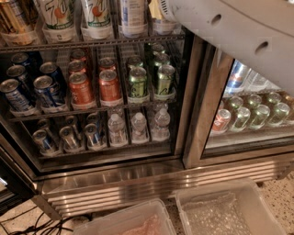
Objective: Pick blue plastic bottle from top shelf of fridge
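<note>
The fridge (138,183) stands with its left side open to me. The top shelf (92,43) runs along the top of the camera view. The blue plastic bottle (132,16) stands on it, right of two tall white cans (57,13); only its lower labelled body shows. A similar bottle (157,13) stands to its right. My white arm (239,32) crosses the upper right and ends at the top edge beside that bottle. My gripper is out of view past the frame's top.
Lower racks hold short soda cans (109,85) and small water bottles (138,127). A steel post (202,110) divides off the right glass door (250,110), with cans behind it. Two clear plastic bins (225,211) sit on the floor in front. Cables (27,220) lie at lower left.
</note>
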Available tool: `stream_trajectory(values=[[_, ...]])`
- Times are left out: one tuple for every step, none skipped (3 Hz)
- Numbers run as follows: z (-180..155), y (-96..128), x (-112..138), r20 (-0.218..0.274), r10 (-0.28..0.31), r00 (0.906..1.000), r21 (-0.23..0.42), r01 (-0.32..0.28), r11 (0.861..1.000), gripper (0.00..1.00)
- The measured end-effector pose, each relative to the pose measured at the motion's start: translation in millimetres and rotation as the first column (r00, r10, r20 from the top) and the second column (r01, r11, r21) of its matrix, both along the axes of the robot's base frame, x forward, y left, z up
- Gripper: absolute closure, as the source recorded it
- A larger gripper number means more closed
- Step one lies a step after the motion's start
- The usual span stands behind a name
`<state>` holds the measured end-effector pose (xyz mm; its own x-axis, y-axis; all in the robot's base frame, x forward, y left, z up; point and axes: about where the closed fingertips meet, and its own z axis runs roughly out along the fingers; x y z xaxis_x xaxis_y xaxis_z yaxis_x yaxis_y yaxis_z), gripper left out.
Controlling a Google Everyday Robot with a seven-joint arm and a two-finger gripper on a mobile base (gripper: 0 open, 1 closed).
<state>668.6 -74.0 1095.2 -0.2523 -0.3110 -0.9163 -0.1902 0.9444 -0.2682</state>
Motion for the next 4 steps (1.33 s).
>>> stream_trajectory(values=[[-1,-3,9,0.004,-0.008,1.0,0.001,0.008,1.0,0.35],[1,-7,18,0.015,-0.018,0.9997,0.002,0.018,1.0,0.36],[3,-10,29,0.025,-0.025,0.9994,0.007,0.025,1.0,0.35],[6,-10,37,0.035,-0.031,0.9989,0.01,0.031,0.999,0.36]])
